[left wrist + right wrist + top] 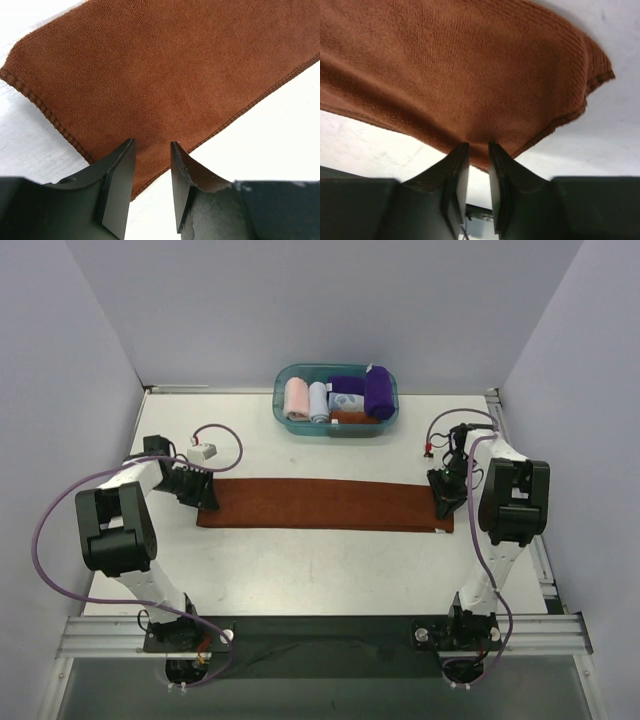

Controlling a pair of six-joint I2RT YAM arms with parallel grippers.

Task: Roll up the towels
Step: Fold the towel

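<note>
The right gripper (pixel 478 146) showed narrow jaws that were parted just over an edge of the rust-brown towel (pixel 445 70) near its right-end corner, where the cloth lay on the table (pixel 300 570). The left gripper (pixel 151 150) hung with a moderate gap over the towel's opposite short end, holding nothing. Between them the towel lay as a flat strip, its long axis running left to right, one arm at each end. Rolling would probably follow that axis, from the right end leftward. The purple towel (pixel 379 392) sat rolled in the teal basket (pixel 300 430), well beyond.
</note>
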